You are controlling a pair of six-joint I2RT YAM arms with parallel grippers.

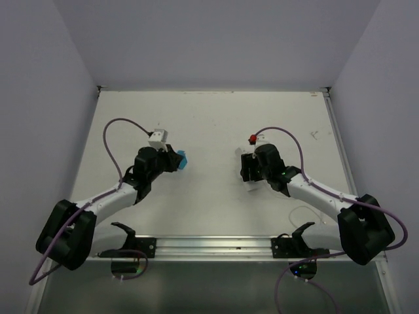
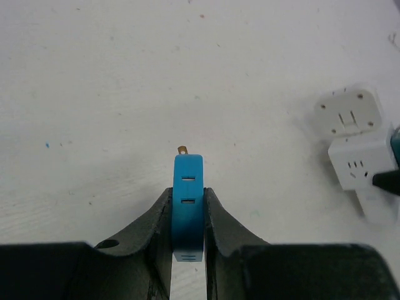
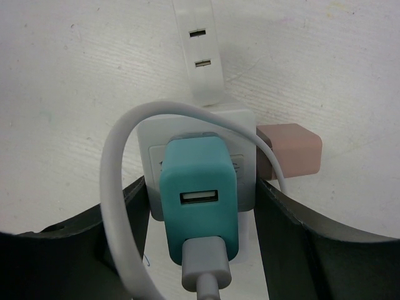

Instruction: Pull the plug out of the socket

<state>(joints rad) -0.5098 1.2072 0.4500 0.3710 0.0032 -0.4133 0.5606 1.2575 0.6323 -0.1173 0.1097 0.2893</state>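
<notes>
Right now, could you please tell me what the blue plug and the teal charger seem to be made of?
The blue plug is likely moulded plastic, smooth and evenly coloured with a soft sheen; the prong at its tip looks like brass-toned metal. The teal charger is probably matte plastic, with rounded edges and no glare; its port looks metal-lined.

A flat white matt tabletop [image 1: 209, 124], lightly speckled, lies under soft, even light. It is closed in by plain pale grey-lilac walls: one side wall [image 1: 39, 98] at nine o'clock, the back wall [image 1: 216, 39] at twelve and another side wall [image 1: 386, 98] at three. At six o'clock a silver metal rail [image 1: 213, 244] runs along its near edge, and beyond that is a darker grey-green surface [image 1: 216, 288], perhaps the floor.
</notes>
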